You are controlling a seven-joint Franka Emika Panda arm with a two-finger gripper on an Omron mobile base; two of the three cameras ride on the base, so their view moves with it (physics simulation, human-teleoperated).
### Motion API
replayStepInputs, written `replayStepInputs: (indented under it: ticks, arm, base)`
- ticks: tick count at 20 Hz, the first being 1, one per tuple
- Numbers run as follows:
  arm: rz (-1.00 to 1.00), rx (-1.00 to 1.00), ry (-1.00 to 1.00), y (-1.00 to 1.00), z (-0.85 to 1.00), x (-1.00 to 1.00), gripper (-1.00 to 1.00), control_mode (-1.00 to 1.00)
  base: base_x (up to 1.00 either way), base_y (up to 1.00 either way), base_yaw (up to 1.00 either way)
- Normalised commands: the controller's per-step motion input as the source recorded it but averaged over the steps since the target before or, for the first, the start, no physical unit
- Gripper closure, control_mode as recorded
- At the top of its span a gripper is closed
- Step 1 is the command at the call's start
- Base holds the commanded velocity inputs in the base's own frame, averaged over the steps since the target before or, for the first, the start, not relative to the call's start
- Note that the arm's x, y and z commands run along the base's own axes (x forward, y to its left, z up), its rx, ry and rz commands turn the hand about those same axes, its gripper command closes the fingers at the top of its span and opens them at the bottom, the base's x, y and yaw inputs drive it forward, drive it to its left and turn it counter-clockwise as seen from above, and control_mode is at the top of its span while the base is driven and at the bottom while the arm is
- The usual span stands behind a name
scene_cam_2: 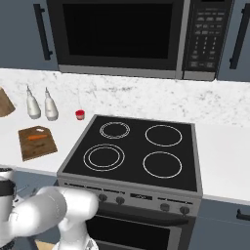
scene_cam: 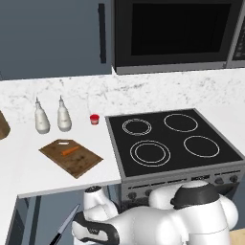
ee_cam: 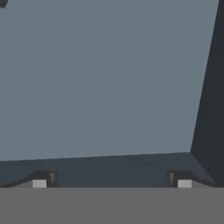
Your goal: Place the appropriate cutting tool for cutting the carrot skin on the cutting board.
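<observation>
1. Task barely begun, by the look of it: cutting board [scene_cam: 76, 160] bearing just the carrot [scene_cam: 70, 150], no peeler on it yet.
2. Dark brown board lying flat on the white counter [scene_cam: 28, 158], left of centre in the left base view and at mid-left in the right base view; orange carrot resting on the board's upper half, near its paler handle end.
3. Whereabouts of the peeler: cannot tell from these views.
4. Gripper [ee_cam: 111, 180] empty, its two dark fingertips [ee_cam: 41, 178] spread wide apart at the bottom of the hand view, nothing between them.
5. Ahead of the fingertips, a flat blue-grey panel, with a darker edge down the right side of the hand view; the floor and side wall of an open drawer.
6. Arm folded low, below counter level, in the lower part of the left base view.
7. Long knife [scene_cam: 69, 221] with a dark handle slanting in the lower left of the left base view, just beside the arm; the wrong tool for peeling.
8. Left to do, as judged: find the peeler, grip it, lift it to the counter, set it on the board.
9. Counter white, marbled backsplash behind; two white bottles [scene_cam: 52, 117] and a small red cup [scene_cam: 94, 119] above the board in the frame.
10. Black four-ring cooktop [scene_cam: 172, 141] at centre right, dark microwave [scene_cam: 174, 33] across the top, blue-grey cabinets around.
</observation>
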Motion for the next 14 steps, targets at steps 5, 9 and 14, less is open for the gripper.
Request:
replayStepInputs:
  ticks: [5, 9, 14]
  arm:
    - [0.03, 0.0, 0.19, 0.04, -0.03, -0.95, -1.0, -1.0]
    - [0.01, 0.0, 0.21, 0.03, 0.22, -0.35, -1.0, -1.0]
    - [0.0, 0.01, 0.13, 0.0, 0.46, 0.7, -1.0, -1.0]
  base:
    - [0.0, 0.0, 0.0]
    - [0.0, 0.0, 0.0]
    - [0.0, 0.0, 0.0]
